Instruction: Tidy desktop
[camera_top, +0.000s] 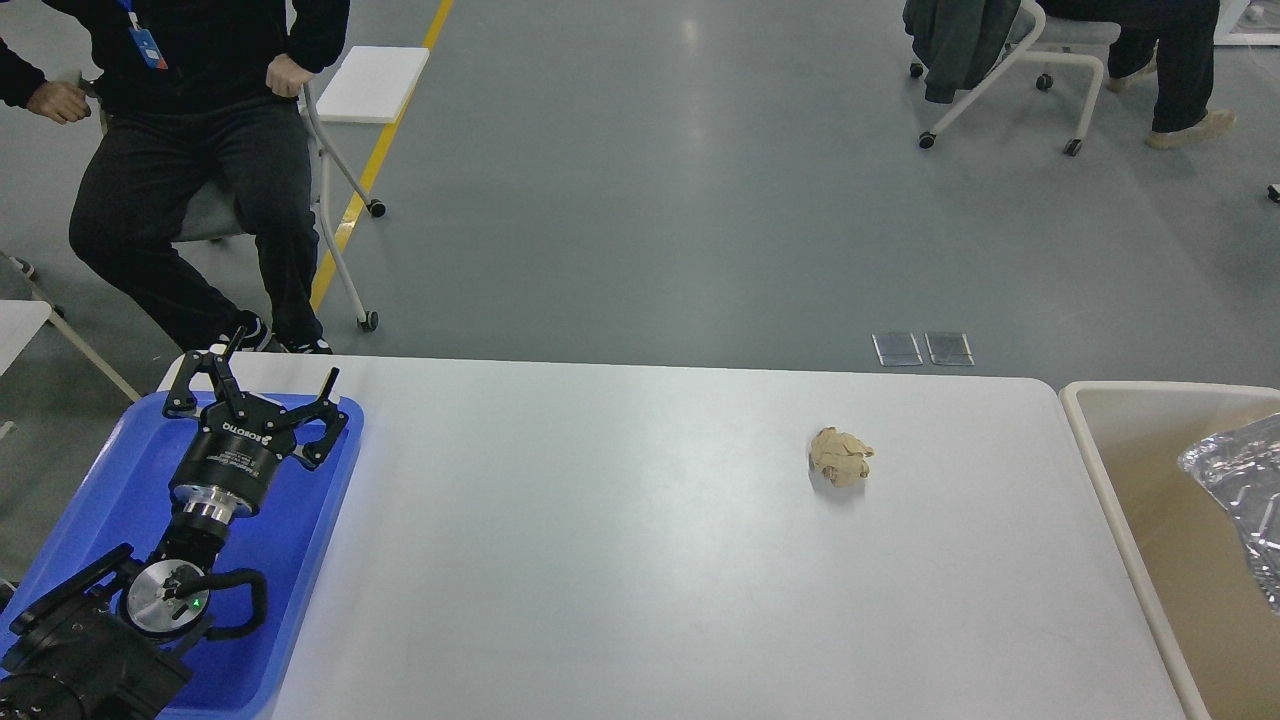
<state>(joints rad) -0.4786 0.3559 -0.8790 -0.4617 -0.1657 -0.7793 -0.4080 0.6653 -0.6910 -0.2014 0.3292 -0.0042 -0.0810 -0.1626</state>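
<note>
The white desktop (620, 560) fills the lower part of the head view. A crumpled tan paper ball (840, 456) lies on it at the right of centre. My left gripper (275, 378) is open and empty, hovering over the far end of the blue tray (110, 480) at the left edge, far from the paper ball. My right arm and gripper are out of view.
A beige rimmed bin (1100, 470) stands beside the desktop's right edge with a crinkled foil tray (1245, 490) in it. A person sits on a chair (330, 180) beyond the far left corner. Another seated person and chair (1010, 70) are far back right.
</note>
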